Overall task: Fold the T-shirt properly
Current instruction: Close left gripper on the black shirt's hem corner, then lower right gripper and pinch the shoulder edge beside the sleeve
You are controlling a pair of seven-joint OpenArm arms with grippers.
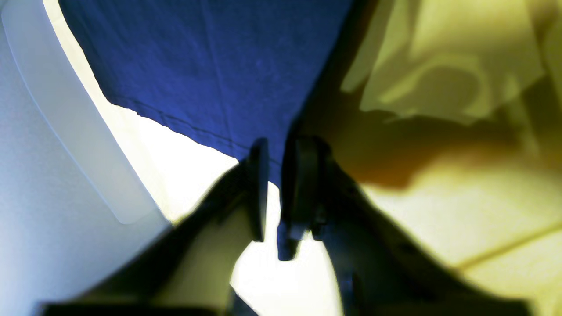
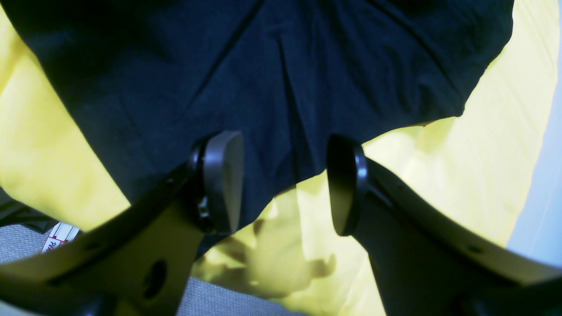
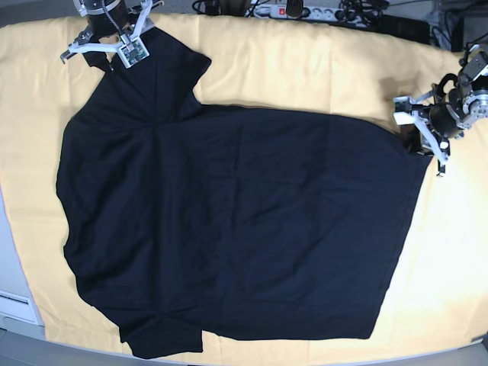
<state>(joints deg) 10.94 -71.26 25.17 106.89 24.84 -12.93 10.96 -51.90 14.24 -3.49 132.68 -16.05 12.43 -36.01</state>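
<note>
1. Base view: T-shirt point(image 3: 236, 221) spread nearly flat over yellow cloth point(image 3: 305, 69) covering the surface, one sleeve toward the far corner, hem corner at the opposite side.
2. Left wrist view: left end effector point(image 1: 274, 193) at the hem corner, fingers almost together with a narrow gap, a sliver of dark fabric point(image 1: 210, 66) between them; firm clamping impossible to tell.
3. Right wrist view: right end effector point(image 2: 285, 184) poised over the sleeve point(image 2: 272, 79), fingers wide apart, gripping nothing.
4. Power strip point(image 3: 293, 11) and cables beyond the far edge.
</note>
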